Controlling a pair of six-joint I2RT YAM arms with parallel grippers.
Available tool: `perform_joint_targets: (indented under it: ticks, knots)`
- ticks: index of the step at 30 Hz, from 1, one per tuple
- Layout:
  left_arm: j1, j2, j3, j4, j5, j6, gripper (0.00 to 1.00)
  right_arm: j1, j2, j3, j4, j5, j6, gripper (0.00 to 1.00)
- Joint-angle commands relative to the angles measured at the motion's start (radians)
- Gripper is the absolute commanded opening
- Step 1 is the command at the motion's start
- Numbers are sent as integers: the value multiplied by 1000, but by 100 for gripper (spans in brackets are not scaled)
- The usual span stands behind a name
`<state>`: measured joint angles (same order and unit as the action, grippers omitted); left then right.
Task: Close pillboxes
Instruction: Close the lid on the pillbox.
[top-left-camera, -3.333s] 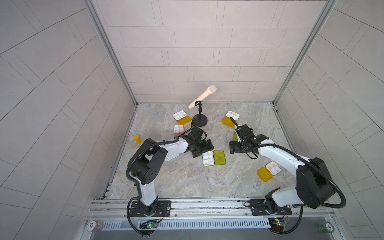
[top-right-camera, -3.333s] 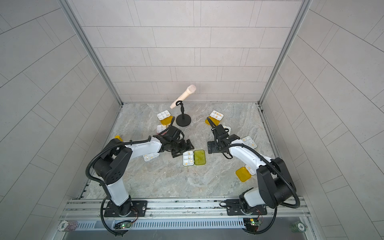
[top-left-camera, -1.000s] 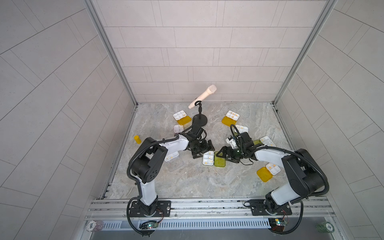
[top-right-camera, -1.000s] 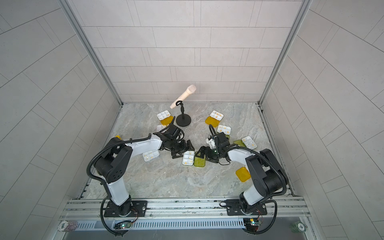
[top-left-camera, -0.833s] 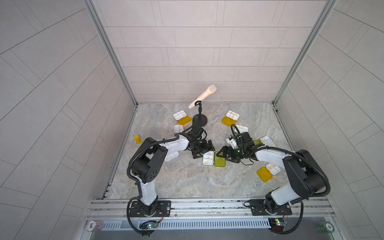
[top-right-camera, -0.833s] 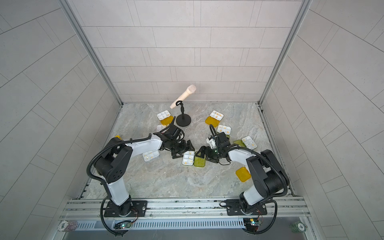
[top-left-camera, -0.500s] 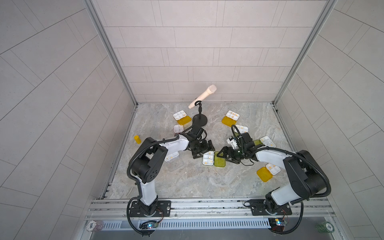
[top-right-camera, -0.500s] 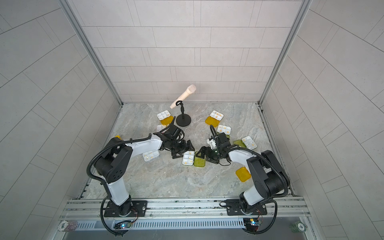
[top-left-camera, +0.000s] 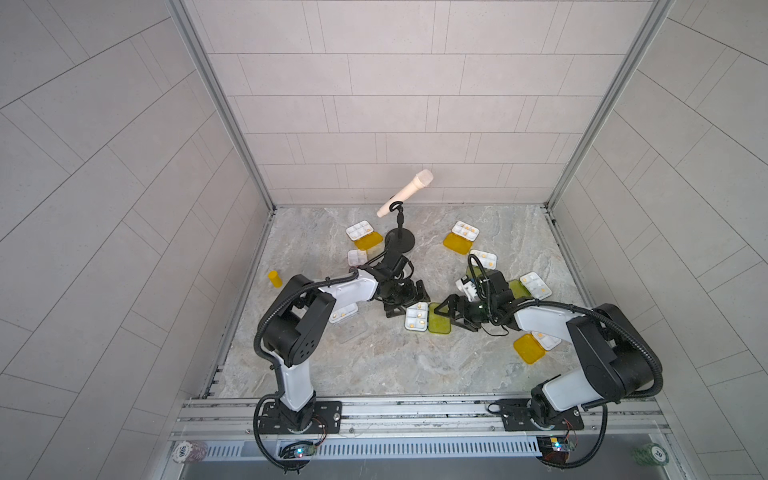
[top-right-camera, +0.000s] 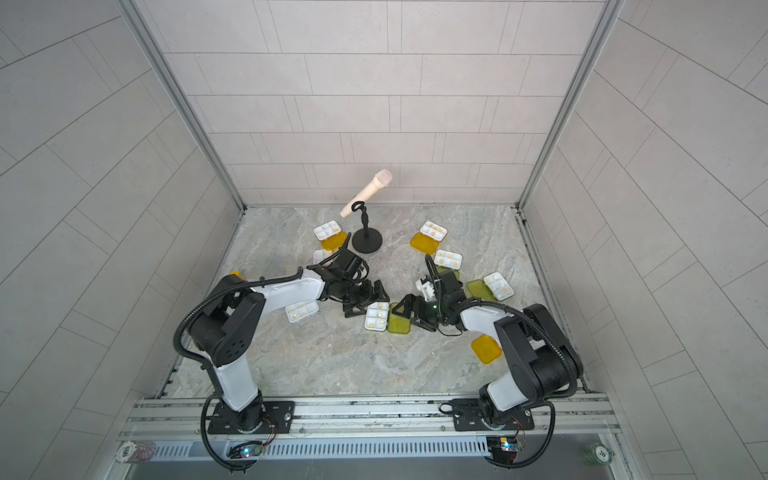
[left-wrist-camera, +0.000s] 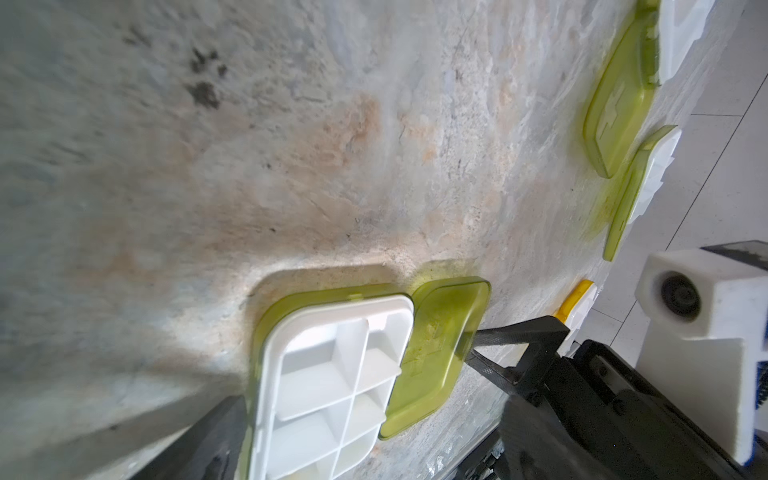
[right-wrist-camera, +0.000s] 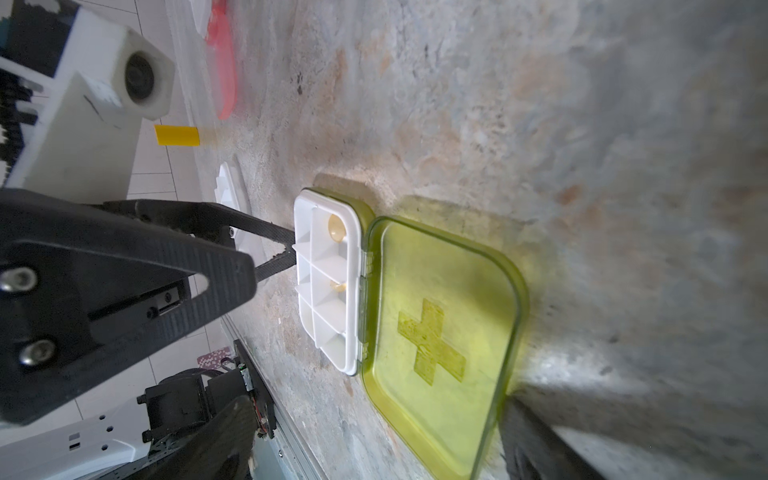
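- Centre pillbox (top-left-camera: 417, 316): open, mid-table, sitting between your two grippers.
- Its white tray has six compartments, and the right wrist view shows a yellowish pill in at least two of them.
- Its lime green lid (right-wrist-camera: 440, 332) is translucent with a raised cross. It is joined at the hinge and lies flat on the table (top-left-camera: 374, 361) beside the tray.
- Your left gripper (top-left-camera: 406, 301): jaws spread, nothing held. Its fingertips are at the tray's side away from the lid; can't tell if they touch it or stop just short.
- Your right gripper (top-left-camera: 449, 314): jaws spread, nothing held, sitting at the lid's free edge.
- Back-right pillbox (top-left-camera: 465, 230): open, pills in the tray, orange-yellow lid flat alongside.
- Clear-lidded pillbox (top-right-camera: 302, 311): open by your left arm, pills in the tray.
- Yellow bottle (top-left-camera: 274, 279): upright near the left wall, contents not visible.
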<state>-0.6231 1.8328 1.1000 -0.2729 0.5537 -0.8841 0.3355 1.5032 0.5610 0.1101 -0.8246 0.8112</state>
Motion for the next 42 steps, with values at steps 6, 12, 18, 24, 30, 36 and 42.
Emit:
perform_joint_targets:
  ticks: [6, 12, 18, 24, 30, 36, 42]
  knots:
    - [-6, 15, -3, 3, 1, -11, 100, 8, 25, -41, 53, -3, 86, 94]
    - [-6, 19, -3, 3, 0, -10, 100, 6, -11, -43, 69, -12, 105, 94]
    - [-6, 17, -1, -2, -6, -6, 100, 6, -47, -26, 0, 2, 74, 94]
    - [-8, 16, 1, -4, -6, -6, 100, 7, -46, -24, 10, -1, 76, 94]
    - [-7, 20, 0, -3, -3, -6, 100, 7, -50, -26, 48, -18, 101, 94]
    - [-7, 20, 1, -3, -3, -8, 100, 6, -52, -33, 79, -27, 125, 95]
    - [-8, 21, 0, -3, -7, -6, 100, 7, -58, -37, 80, -25, 129, 95]
